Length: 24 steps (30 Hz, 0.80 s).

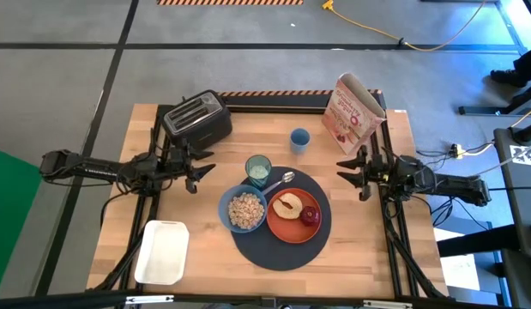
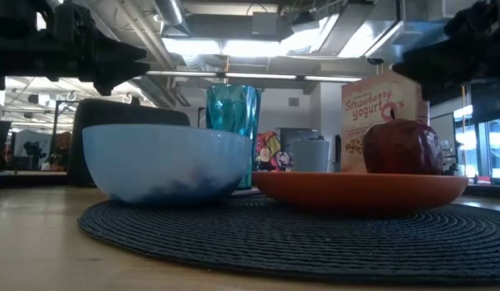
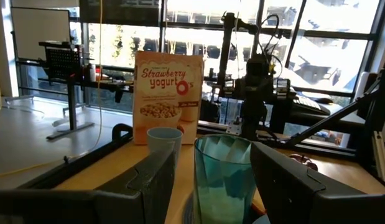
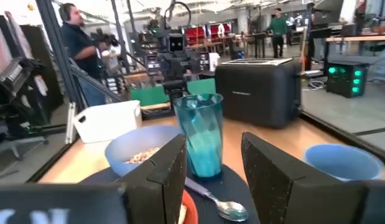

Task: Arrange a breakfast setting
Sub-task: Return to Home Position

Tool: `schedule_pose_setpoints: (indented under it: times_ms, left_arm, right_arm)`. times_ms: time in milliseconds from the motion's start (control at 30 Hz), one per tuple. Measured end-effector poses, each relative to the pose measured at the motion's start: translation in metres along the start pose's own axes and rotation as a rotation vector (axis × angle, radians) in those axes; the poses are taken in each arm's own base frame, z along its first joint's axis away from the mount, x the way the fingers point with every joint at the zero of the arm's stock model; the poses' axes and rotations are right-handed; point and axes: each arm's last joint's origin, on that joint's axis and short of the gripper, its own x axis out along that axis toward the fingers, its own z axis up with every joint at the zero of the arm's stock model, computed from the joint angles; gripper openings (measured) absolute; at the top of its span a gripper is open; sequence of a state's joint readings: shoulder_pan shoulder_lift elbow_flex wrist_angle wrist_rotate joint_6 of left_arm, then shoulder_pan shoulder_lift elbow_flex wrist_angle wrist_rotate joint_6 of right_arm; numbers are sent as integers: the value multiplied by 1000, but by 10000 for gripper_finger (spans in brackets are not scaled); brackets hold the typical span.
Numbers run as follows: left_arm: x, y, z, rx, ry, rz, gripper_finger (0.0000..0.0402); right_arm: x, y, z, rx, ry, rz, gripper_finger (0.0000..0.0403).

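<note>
Left gripper and right gripper hang either side of the setting, fingers spread, holding nothing. Mat lies mid-table. On it, plate sits right and bowl left, side by side. Tumbler stands behind the bowl, with spoon just beside it.

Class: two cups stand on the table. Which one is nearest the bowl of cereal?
The tall translucent green tumbler, right beside the blue bowl; the short opaque blue cup stands farther off on the bare tabletop, toward the cereal box.
</note>
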<state>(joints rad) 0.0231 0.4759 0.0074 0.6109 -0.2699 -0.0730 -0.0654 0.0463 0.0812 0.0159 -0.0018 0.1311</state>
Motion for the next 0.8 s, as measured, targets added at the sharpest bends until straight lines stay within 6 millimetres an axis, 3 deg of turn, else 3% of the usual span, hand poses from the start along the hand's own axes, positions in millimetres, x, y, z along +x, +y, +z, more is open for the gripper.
schedule_pose_setpoints:
  times_ms: [100, 600, 800]
  left_arm:
    - [0, 0, 1, -14, -9, 0, 202]
    - [0, -1, -2, 5, 16, -18, 175]
    - [-9, 0, 5, 21, -24, -40, 164]
  right_arm:
    - [3, -2, -17, 22, -10, 2, 145]
    - [4, -3, -22, 59, 46, 3, 145]
    - [4, -3, -25, 74, 75, 6, 145]
